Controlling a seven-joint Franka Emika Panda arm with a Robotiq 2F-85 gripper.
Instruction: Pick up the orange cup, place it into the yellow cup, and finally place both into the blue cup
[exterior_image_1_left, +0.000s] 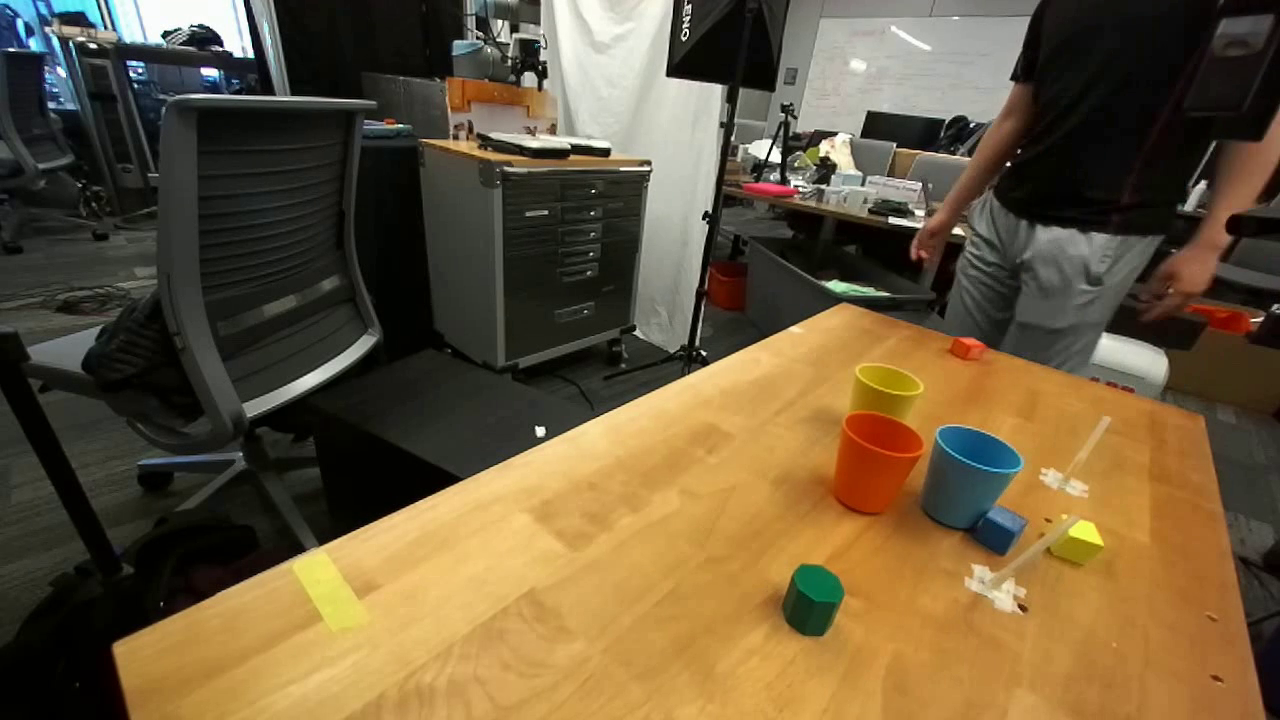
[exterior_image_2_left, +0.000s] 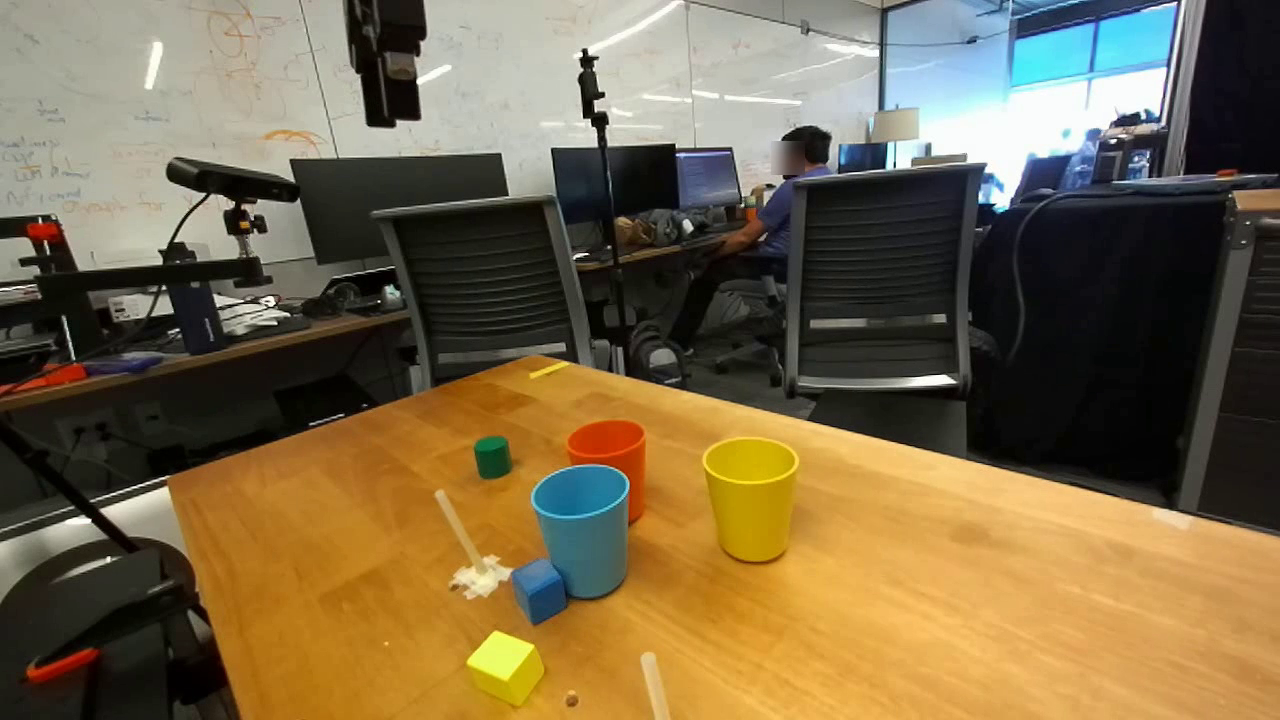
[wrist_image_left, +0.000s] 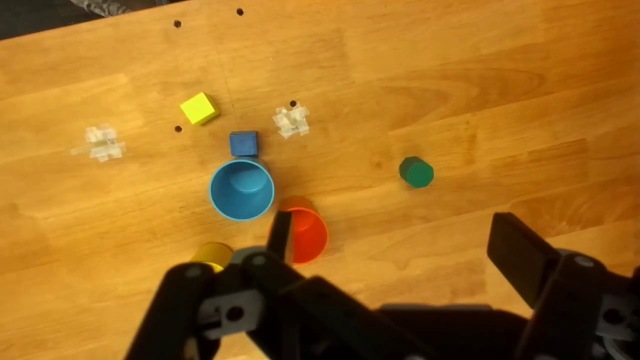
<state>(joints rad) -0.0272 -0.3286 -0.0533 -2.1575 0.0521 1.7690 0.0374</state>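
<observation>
The orange cup (exterior_image_1_left: 876, 468) stands upright and empty beside the blue cup (exterior_image_1_left: 965, 480); the yellow cup (exterior_image_1_left: 884, 392) stands a little apart. All three are also upright in an exterior view: orange cup (exterior_image_2_left: 622, 455), partly behind the blue cup (exterior_image_2_left: 585, 545), and yellow cup (exterior_image_2_left: 752, 505). In the wrist view my gripper (wrist_image_left: 392, 227) is wide open with nothing between its fingers. Its left finger covers part of the orange cup (wrist_image_left: 311, 235); the yellow cup (wrist_image_left: 212, 254) is partly hidden by the gripper. The gripper (exterior_image_2_left: 390, 100) hangs high above the table.
A blue block (wrist_image_left: 244, 144) touches or nearly touches the blue cup. A yellow block (wrist_image_left: 199, 108), a green block (wrist_image_left: 418, 173) and a red block (exterior_image_1_left: 967, 348) are on the table (exterior_image_1_left: 620, 520). Two thin sticks (exterior_image_1_left: 1035, 552) rise from taped spots. A person (exterior_image_1_left: 1090, 150) stands by the table.
</observation>
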